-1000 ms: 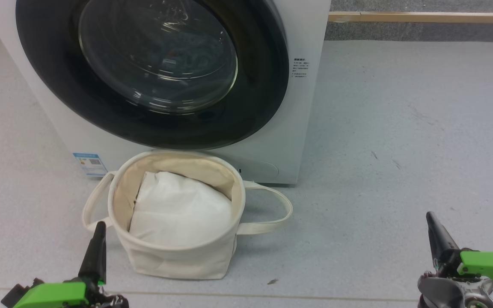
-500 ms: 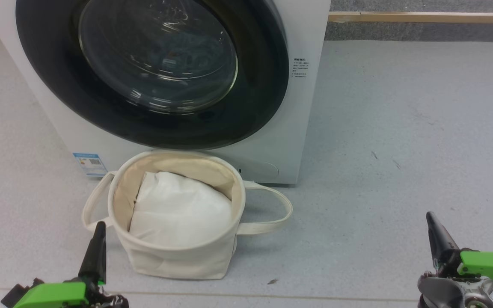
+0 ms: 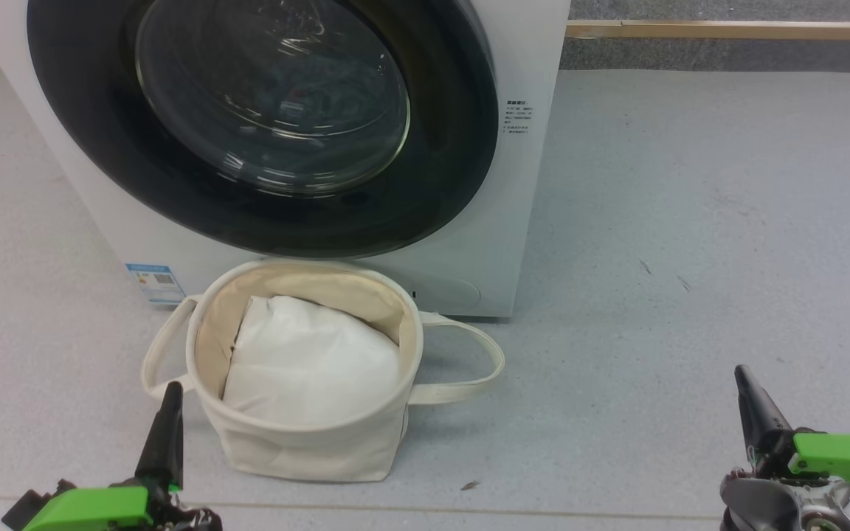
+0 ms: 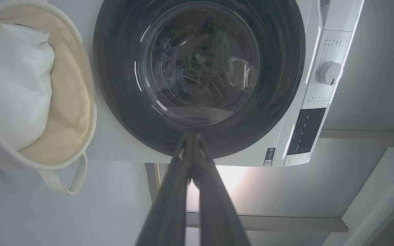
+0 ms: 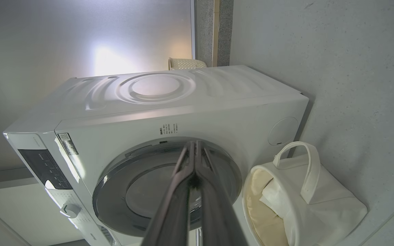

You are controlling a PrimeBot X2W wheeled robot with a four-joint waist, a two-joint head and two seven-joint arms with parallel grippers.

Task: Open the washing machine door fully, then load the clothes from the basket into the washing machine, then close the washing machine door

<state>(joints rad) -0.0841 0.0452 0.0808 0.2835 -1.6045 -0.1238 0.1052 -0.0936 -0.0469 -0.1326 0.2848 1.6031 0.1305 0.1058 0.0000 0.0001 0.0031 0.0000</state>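
Washing machine door (image 3: 263,125) was shut flush on the white washing machine (image 3: 536,236) in the head view. The basket (image 3: 307,450) sat on the floor (image 3: 690,258) right in front of it, with white padding (image 3: 314,361) showing inside. Left gripper (image 3: 171,398) and right gripper (image 3: 746,383) were low at the corners, both pinched closed and holding nothing. Left wrist view: fingers (image 4: 183,171) pressed together, pointing at the door's black rim, basket off to that view's left. Right wrist view: fingers (image 5: 214,205) together too, door closed, basket just beside the washing machine.
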